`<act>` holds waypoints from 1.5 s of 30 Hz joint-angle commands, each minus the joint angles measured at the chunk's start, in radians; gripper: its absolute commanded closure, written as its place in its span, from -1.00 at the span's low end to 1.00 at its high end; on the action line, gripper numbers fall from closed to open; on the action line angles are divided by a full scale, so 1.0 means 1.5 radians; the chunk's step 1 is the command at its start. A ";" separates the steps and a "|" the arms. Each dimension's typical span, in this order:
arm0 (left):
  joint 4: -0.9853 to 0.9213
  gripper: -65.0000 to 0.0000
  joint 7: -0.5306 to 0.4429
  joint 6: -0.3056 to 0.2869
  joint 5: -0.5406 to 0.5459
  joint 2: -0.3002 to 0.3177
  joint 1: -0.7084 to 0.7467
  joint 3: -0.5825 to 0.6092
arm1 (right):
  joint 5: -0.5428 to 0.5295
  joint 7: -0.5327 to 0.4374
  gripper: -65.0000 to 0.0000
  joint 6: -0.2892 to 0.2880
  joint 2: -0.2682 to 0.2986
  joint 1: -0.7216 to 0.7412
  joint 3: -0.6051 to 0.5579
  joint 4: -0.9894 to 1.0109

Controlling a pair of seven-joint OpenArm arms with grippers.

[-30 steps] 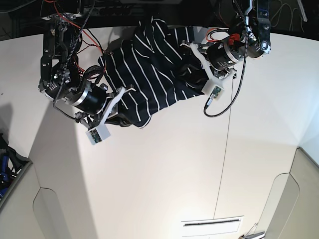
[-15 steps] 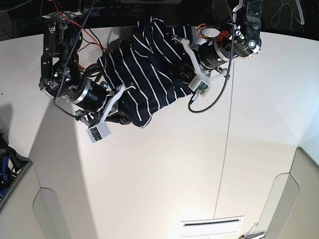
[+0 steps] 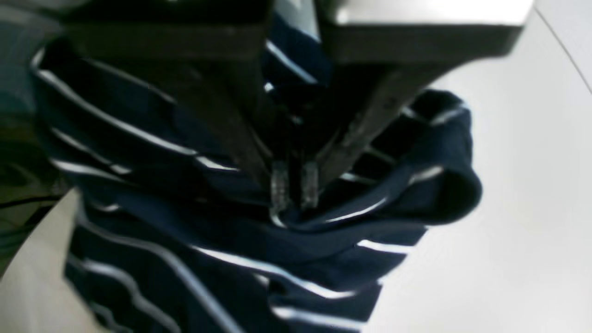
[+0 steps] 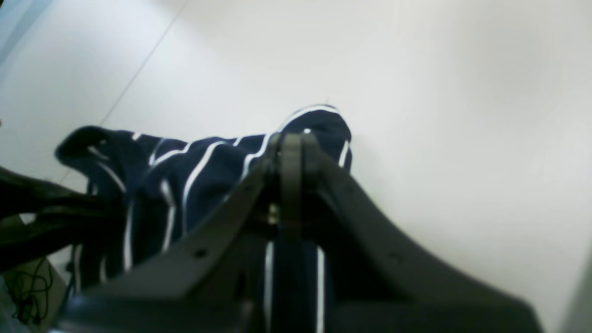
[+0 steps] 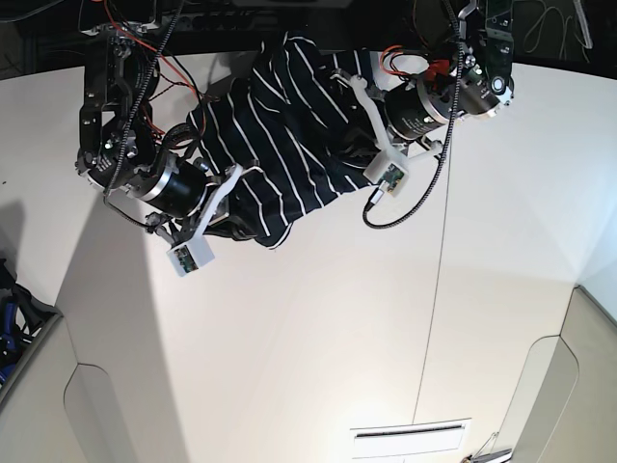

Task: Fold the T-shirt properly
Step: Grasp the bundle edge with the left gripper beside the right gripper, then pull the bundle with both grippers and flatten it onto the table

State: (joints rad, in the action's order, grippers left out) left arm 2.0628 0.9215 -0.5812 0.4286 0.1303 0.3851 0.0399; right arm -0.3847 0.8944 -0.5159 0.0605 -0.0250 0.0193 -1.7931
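Basically, we saw the T-shirt (image 5: 280,135) bunched on the white table (image 5: 318,328) between both arms. Our left gripper (image 3: 294,187) had its jaws pressed together, pinching a fold of striped cloth at the tips, with fabric spilling below and to both sides. Our right gripper (image 4: 291,143) was closed too, jaws together on a raised hump of the shirt, cloth running under and behind the fingers (image 4: 290,175).

The striped T-shirt (image 5: 280,135) is bunched between the two arms at the far edge of the white counter (image 5: 318,338). That space is blocked. Wide bare room is left on the counter's near part.
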 commanded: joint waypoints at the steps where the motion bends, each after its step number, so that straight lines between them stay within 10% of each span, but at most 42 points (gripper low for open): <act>1: 0.020 1.00 -0.009 -0.005 0.011 0.002 -0.002 0.000 | -0.010 -0.015 1.00 -0.003 0.001 0.007 0.001 -0.010; 9: 0.030 1.00 -0.008 -0.028 0.029 0.002 -0.002 -0.029 | -0.010 -0.014 1.00 -0.003 0.001 0.007 0.001 -0.010; 22: 0.030 1.00 0.076 -0.078 0.282 0.002 0.001 -0.137 | -0.052 -0.014 1.00 -0.031 0.001 -0.004 -0.001 0.070; 45: 0.029 1.00 0.153 -0.078 0.330 0.004 0.001 -0.138 | -0.067 -0.024 1.00 -0.038 0.001 0.002 -0.001 0.221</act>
State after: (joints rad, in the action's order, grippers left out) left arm 2.0880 1.1641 -0.6857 0.8963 0.1329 0.3874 -0.1642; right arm -0.5083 0.8383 -0.5735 0.0605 -0.0299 0.0174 -1.4590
